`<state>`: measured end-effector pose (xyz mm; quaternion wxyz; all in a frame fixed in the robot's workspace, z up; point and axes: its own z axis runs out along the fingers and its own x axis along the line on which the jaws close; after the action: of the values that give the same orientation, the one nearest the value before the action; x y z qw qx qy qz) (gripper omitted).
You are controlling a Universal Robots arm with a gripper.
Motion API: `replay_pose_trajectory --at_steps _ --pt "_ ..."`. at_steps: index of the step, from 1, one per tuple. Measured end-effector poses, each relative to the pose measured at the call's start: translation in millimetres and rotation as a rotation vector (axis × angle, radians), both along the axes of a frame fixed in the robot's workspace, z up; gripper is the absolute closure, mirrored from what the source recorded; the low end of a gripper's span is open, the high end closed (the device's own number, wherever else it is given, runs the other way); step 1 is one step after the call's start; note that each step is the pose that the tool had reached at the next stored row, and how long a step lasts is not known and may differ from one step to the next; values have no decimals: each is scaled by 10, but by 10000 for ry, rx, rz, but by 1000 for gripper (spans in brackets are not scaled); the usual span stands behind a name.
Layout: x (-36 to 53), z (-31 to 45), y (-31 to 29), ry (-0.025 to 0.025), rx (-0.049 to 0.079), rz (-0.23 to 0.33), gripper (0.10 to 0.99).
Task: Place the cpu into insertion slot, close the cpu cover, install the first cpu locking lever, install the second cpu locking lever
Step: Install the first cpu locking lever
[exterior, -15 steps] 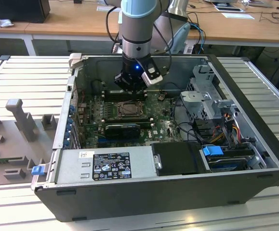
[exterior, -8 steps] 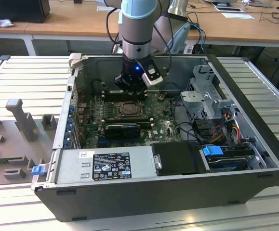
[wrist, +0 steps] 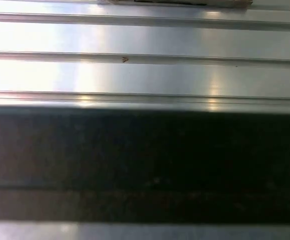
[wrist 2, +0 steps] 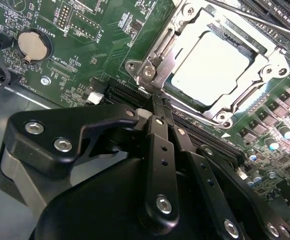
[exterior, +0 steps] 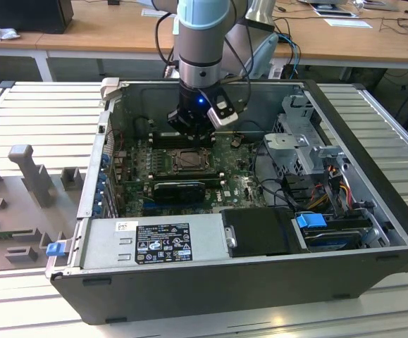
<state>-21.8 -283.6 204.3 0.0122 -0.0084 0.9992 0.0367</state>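
One arm reaches down into the open computer case (exterior: 373,232), its gripper (exterior: 189,127) hanging just above the green motherboard (exterior: 137,158), on the far side of the insertion slot (exterior: 189,160) as the exterior view has it. In the second wrist view the gripper (wrist 2: 157,102) has its black fingers (wrist 2: 161,145) drawn together to a narrow tip with nothing between them — clenched and empty — and that tip sits just beside the near edge of the insertion slot (wrist 2: 150,70), by a corner screw. The cpu (wrist 2: 212,65), pale silver-grey, lies flat inside the slot, and the cpu cover (wrist 2: 272,67) lies down over it, its silvery frame ringing the chip through the square window. A thin metal lever (wrist 2: 255,20) runs along the far side of the socket. A round coin battery (wrist 2: 33,46) sits well apart on the board. The first wrist view shows ribbed metal table (wrist: 145,70) beyond a dark band.
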Motion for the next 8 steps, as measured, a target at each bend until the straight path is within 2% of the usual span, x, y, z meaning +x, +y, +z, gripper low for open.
replay_pose_trajectory --at_steps 8 --pt "0 -27 -14 -1 5 -1 980"
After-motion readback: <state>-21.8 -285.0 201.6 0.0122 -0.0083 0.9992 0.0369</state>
